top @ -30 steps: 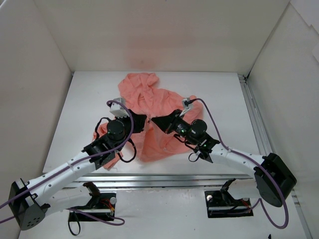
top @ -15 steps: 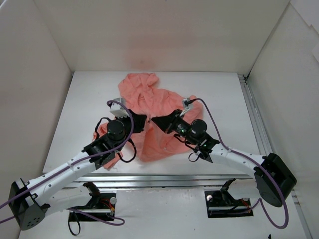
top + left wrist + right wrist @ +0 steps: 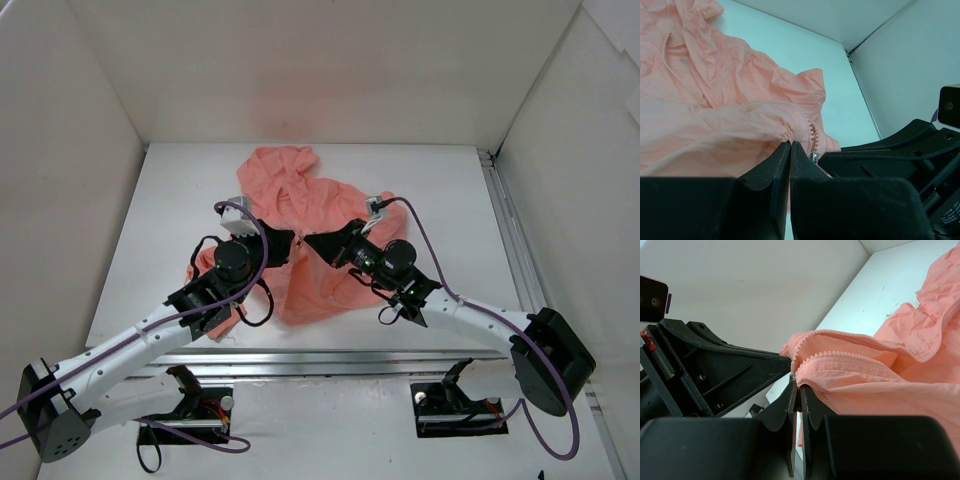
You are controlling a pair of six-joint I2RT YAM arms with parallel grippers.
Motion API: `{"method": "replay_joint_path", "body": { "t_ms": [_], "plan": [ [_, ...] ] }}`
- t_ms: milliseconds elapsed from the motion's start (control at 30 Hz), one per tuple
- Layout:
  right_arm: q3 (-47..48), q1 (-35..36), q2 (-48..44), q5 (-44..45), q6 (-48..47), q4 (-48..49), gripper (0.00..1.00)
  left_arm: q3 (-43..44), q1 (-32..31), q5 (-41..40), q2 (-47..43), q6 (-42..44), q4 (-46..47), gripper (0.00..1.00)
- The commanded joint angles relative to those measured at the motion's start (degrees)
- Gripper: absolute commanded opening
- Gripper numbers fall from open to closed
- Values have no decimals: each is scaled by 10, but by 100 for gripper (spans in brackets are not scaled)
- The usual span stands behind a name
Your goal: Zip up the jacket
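Your left gripper is clamped hard on a fold of the salmon-pink, thin, crinkled hooded jacket, right at the edge of its front opening; just to the right of those tips runs a row of pink zip teeth, and under it sits a small silvery piece that is probably the slider, though the view is too tight to be sure. Your right gripper is pinched closed too, biting the cloth where two rows of those teeth come together, with the left gripper's black body just to its left; the two sets of tips stand nose to nose, almost touching, above the white table. The rows part as they run away from the right tips, so judge the zip as barely started; the step in hand looks like seating and drawing the slider. Do it well by anchoring the hem with one hand and pulling with the other straight along the teeth, away from the anchor; hold the cloth taut, since slack in so thin a fabric could snag. Beyond both hands the rest of the jacket lies crumpled, its hood end farthest from the tips.
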Motion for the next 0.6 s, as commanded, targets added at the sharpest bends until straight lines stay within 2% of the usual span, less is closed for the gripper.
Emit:
{"method": "replay_joint_path", "body": {
  "t_ms": [0, 567],
  "plan": [
    [26, -2, -24, 3, -1, 60, 0, 24, 0, 2, -9, 3, 45, 0],
    [11, -2, -31, 3, 7, 60, 0, 34, 0, -5, -8, 6, 49, 0]
  ]
}}
